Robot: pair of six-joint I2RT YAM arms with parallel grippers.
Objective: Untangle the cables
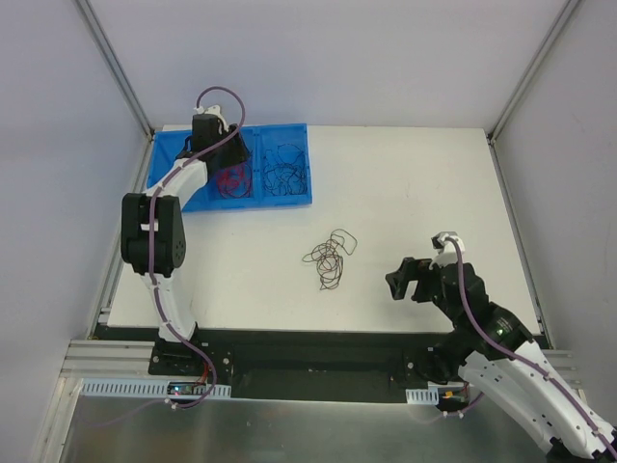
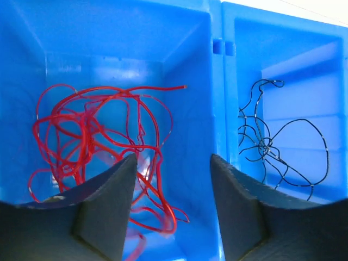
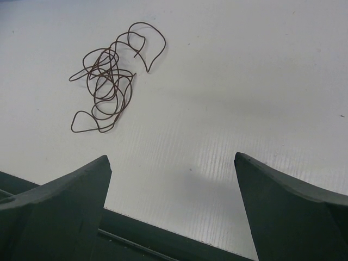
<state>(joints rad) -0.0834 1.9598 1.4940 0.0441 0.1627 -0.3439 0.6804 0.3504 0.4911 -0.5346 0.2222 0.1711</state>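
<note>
My left claw (image 2: 173, 157), released, hangs over the red wires (image 2: 98, 130) in their compartment of the bin (image 2: 216, 81); a loop may snag a finger and drag out. My right claw (image 3: 171, 157) gapes near the dark tangle (image 3: 106, 87) on the worktop (image 3: 244, 81).

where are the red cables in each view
top external: red cables in the blue bin at the table's far left, partly under the left hand.
left wrist: red cables left of centre, in the compartment beyond the open hand.
right wrist: not in it.
shared landmark: the black cables in the next compartment, right of the red ones in both of those views.
</note>
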